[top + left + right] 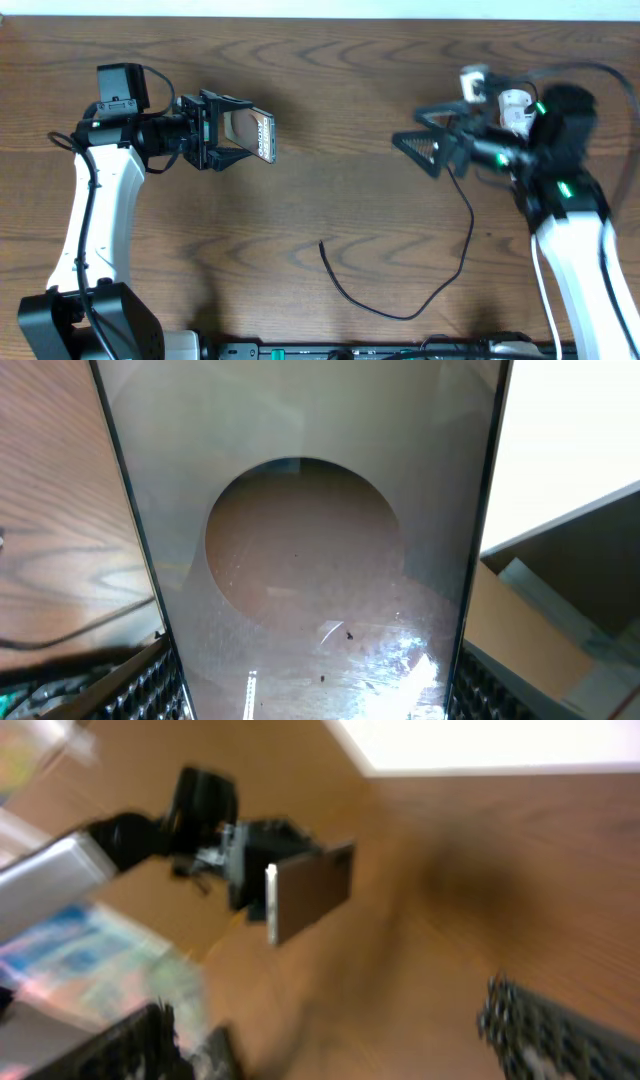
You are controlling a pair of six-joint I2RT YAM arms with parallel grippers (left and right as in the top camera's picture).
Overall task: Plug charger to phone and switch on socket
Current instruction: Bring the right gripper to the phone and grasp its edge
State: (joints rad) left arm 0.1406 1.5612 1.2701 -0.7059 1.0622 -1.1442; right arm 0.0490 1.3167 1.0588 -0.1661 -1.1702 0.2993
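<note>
**Phone held up, charger still to be grasped**

We judge the phone handover to be in hand. Our left gripper (234, 133) is clamped on the phone (262, 135), holding it off the surface (300, 60) at the upper left of the overhead view. The right gripper (418, 148) hovers at upper right, fingers spread and empty. The charger (468, 225) trails from beneath it to lower centre. Next we must grasp the phone with the right gripper and release it from the left.
</note>
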